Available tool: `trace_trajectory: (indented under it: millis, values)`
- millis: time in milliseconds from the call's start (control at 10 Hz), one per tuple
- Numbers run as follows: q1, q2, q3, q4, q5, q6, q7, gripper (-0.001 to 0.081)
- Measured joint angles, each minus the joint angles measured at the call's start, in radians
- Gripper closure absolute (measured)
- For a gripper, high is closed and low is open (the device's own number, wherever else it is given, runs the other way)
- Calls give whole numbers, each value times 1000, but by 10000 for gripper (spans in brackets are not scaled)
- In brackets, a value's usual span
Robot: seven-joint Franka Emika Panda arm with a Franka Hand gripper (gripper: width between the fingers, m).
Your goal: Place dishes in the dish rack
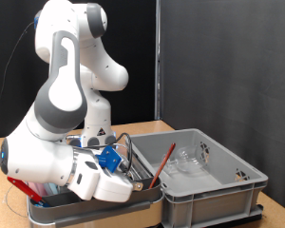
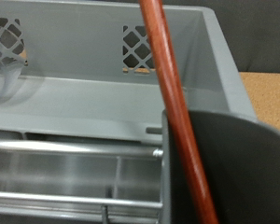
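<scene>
The gripper (image 1: 141,188) sits low over the dish rack (image 1: 133,152); jaw state cannot be determined. A clear glass cup lies inside the adjacent grey crate (image 1: 218,185). A red rod (image 2: 177,112) leans between them.

I work in a lab test cell. Black curtains (image 1: 218,57) hang behind my wooden table (image 1: 147,126), and on that table sits a plain grey plastic crate (image 1: 214,185).
</scene>
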Motion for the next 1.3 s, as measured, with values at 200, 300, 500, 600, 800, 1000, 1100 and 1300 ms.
trace_trajectory:
  millis: [200, 300, 500, 600, 800, 1000, 1100, 1300]
  values:
    - [-1, -1, 9, 4, 32, -22, -16, -1]
    - [-1, -6, 18, 7, 57, -39, -23, -1]
    - [-3, -26, 37, 13, 111, -70, -27, -5]
    - [-3, -40, 44, 13, 122, -72, -27, -5]
    - [0, -84, 61, 14, 151, -72, -15, -5]
    - [2, -135, 77, 15, 164, -72, 9, -5]
    - [1, -158, 85, 15, 174, -72, 17, -5]
    - [2, -205, 101, 20, 181, -87, 55, -5]
